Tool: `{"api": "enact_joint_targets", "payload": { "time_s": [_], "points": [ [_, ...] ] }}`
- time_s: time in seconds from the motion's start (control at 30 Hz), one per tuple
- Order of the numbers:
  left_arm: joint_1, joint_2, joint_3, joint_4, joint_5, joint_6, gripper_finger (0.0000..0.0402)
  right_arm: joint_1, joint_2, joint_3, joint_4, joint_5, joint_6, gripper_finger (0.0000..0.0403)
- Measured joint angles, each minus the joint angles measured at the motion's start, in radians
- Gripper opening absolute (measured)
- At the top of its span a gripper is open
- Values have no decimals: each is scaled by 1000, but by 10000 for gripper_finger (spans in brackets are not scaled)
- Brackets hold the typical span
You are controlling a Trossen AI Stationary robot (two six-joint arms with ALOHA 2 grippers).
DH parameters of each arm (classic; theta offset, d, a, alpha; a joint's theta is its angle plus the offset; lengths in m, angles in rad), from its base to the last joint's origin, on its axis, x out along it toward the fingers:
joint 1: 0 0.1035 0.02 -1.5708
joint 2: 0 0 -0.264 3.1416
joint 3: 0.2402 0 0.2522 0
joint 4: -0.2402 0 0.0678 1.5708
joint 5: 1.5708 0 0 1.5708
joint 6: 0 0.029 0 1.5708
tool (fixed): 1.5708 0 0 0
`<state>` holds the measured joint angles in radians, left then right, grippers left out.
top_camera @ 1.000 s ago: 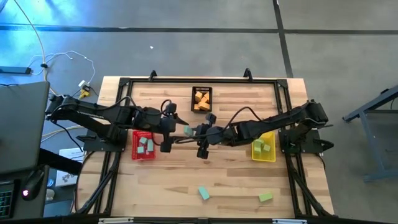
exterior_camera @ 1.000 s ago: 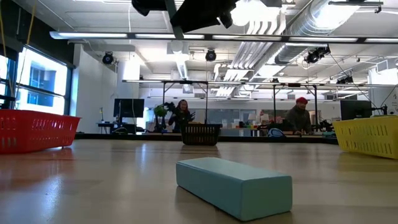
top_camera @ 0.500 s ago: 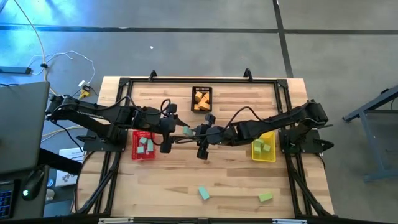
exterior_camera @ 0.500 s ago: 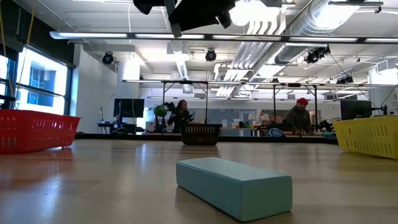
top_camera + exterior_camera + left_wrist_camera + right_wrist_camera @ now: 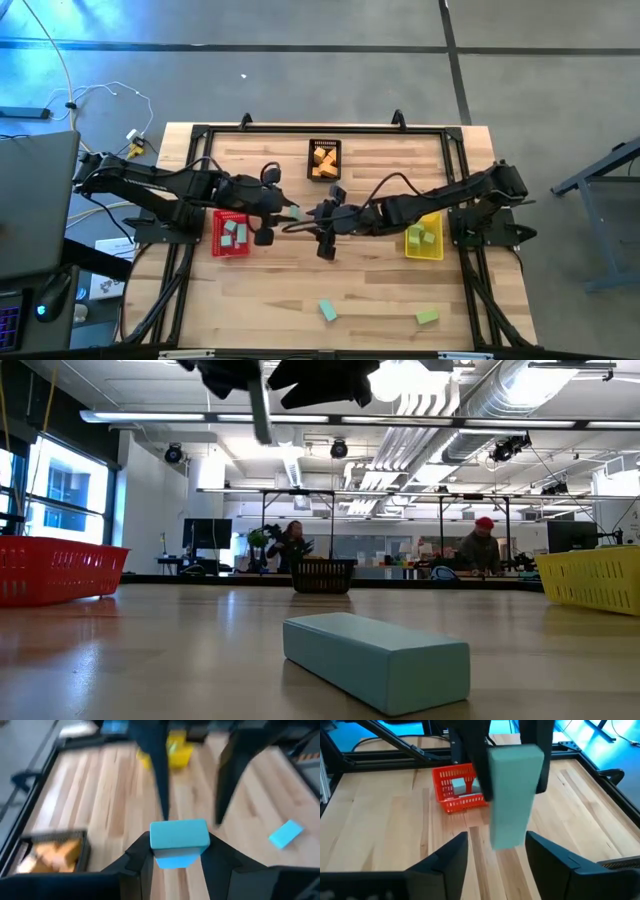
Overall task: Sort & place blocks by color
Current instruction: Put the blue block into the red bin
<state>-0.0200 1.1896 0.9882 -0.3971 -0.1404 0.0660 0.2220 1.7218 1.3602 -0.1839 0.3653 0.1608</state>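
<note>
Left pincer (image 5: 291,213) grips a teal rectangular block (image 5: 179,841) above the wooden counter (image 5: 300,290), beside the red mesh basket (image 5: 230,233). Right pincer (image 5: 318,212) is open, just beside the block.

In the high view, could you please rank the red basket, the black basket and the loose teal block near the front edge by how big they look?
1. The red basket looks largest.
2. The black basket looks somewhat smaller.
3. The teal block is clearly smallest.
The camera looks straight down, so nearness hardly skews this order.
</note>
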Motion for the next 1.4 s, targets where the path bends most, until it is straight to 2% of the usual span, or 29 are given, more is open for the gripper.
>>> {"api": "enact_joint_targets", "payload": {
  "time_s": [0.27,0.4,0.77,1.03,1.4],
  "points": [
    [-19,-16,0,-266,-34,-200,110,1,0,0,-23,-2,3,188],
    [-40,-27,31,-484,-25,-325,108,1,0,0,-42,-2,25,190],
    [-102,-39,59,-932,-22,-625,110,1,0,0,-63,0,64,190],
    [-167,-38,-11,-941,9,-767,110,1,0,0,-75,0,70,190],
    [-173,-22,-75,-874,30,-773,117,1,0,0,-75,5,67,190]
  ]
}}
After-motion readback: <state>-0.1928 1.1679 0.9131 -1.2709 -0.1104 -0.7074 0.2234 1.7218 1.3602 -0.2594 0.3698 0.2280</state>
